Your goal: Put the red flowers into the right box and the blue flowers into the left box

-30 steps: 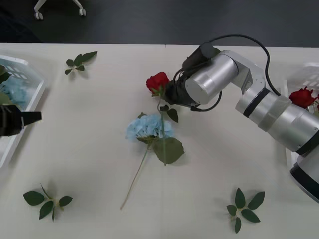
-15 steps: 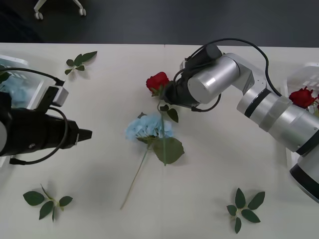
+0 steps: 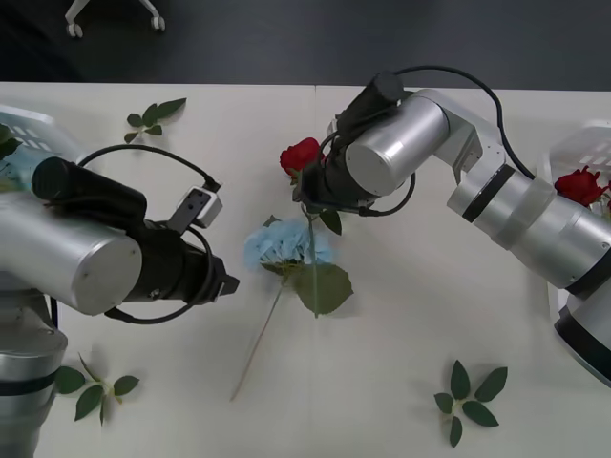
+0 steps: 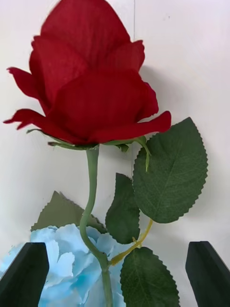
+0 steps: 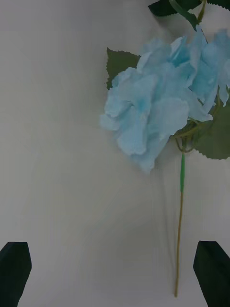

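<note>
White tabletop [image 3: 410, 324]: pale, matte; one seam runs away from the robot near the middle.
Near leaf sprigs: one loose green sprig [image 3: 470, 396] at the near right, another [image 3: 91, 386] at the near left, half behind the left arm; both well apart from the flowers.
Left gripper [image 3: 227, 283]: black fingers spread wide at the two corners of the left wrist view, holding nothing; it hovers just left of the blue flower.
Blue flower [image 3: 284, 243]: pale-blue hydrangea lying flat mid-table, thin stem [image 5: 180, 220] trailing toward the near edge, one big leaf [image 3: 323, 287] on its right.
Obstruction: the red flower's stem [image 4: 91, 206] crosses over the blue head, so the two lie tangled and touching.
Right gripper [image 3: 307, 194]: black fingers parted at the corners of the right wrist view, either side of the rose's stem and lower leaves, not closed on them; it sits just behind the hydrangea.
Red flower [image 3: 300, 156]: deep-red bloom pointing away from the robot, leaves [image 4: 170, 172] spread beside the stem.
Open room: bare table left of the hydrangea stem and right of the big leaf.
Right box [image 3: 573, 148]: white basket at the right edge, partly behind the right arm, one red rose [image 3: 579, 185] inside.
Left box [image 3: 38, 124]: white basket at the left edge, pale blue showing inside.
Far sprig [image 3: 153, 118]: small, near the far left edge.
Far edge: dark floor beyond.
</note>
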Action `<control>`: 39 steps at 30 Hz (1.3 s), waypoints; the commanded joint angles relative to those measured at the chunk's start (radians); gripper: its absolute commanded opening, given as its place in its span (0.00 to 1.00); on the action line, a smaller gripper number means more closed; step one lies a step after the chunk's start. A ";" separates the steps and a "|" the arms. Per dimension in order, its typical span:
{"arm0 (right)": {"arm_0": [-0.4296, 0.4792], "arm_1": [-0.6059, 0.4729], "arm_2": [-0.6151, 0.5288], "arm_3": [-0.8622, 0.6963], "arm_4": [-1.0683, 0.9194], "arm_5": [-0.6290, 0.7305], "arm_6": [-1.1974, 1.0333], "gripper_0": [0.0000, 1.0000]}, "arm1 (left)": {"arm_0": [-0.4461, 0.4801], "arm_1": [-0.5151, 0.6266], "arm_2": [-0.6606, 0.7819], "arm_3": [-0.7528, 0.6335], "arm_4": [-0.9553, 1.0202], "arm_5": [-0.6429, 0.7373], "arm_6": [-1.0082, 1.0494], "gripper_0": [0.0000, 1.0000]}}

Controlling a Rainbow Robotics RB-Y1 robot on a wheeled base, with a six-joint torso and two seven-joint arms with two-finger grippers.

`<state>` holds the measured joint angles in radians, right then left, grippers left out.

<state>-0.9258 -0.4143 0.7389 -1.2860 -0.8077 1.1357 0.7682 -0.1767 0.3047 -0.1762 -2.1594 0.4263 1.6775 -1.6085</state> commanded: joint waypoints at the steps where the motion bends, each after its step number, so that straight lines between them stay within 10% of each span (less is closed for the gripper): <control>1: -0.058 0.022 0.005 -0.026 0.030 0.027 0.055 0.84 | -0.044 -0.016 -0.074 0.052 -0.038 0.002 0.030 1.00; 39: -0.096 -0.063 0.151 -0.003 -0.087 -0.191 0.065 0.84 | 0.049 -0.068 -0.223 0.259 -0.101 -0.248 -0.057 1.00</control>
<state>-0.9921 -0.4765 0.8732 -1.2850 -0.8803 0.9780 0.8151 -0.1262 0.2329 -0.3742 -1.9036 0.3294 1.4518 -1.6095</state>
